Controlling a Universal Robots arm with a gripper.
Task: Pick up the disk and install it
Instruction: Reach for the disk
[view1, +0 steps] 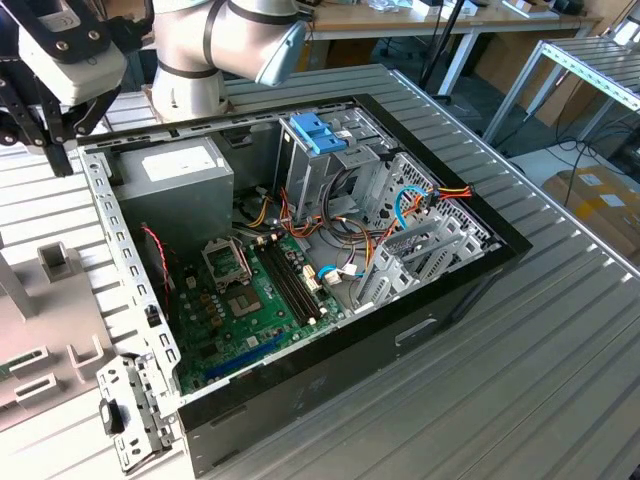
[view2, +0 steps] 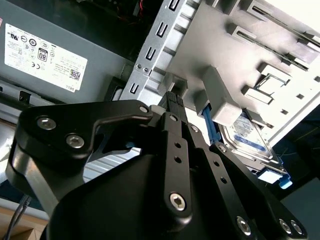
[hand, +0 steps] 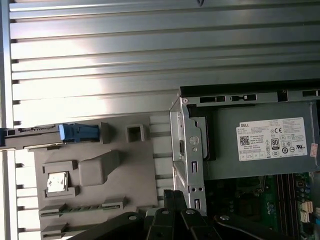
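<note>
Jaws together, the black gripper (view1: 60, 152) at the exterior view's upper left hangs near the grey, white-labelled power supply at the case corner.

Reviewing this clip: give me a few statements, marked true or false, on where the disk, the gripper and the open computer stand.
1. The disk is mounted inside the computer case. False: the disk lies on the grey fixture beside the case.
2. The power supply carries a white sticker. True.
3. The case is open, with the green motherboard exposed. True.
4. The gripper is reaching into the bay at the blue latch. False: the gripper hangs at the exterior view's left, near the case corner by the power supply, well away from the blue latch.
</note>
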